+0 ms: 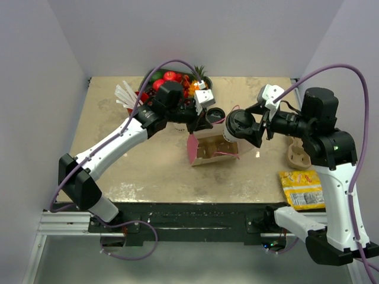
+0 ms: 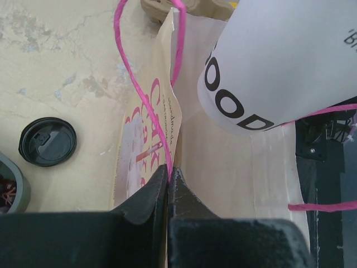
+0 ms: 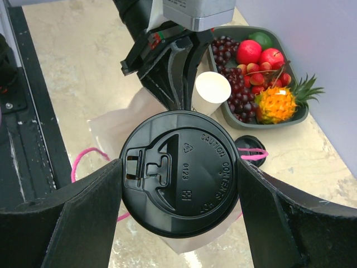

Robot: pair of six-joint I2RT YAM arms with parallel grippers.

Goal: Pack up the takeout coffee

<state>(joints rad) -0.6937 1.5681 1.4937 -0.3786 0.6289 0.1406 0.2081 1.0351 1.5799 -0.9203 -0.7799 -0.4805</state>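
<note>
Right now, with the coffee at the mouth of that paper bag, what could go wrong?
The coffee cup in the right hand could snag the pink string handle or the rim on its way in. The left hand only pinches one thin edge of the bag; if that slips, the mouth may fold shut.

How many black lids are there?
2. One lid sits on the takeout coffee in the right gripper. The loose lid lies on the table near the paper bag. Others may be hidden behind the arms.

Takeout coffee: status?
Left gripper shut on bag edge. Right gripper holds takeout coffee, tilted at bag mouth. Pink handle close beside cup.
</note>
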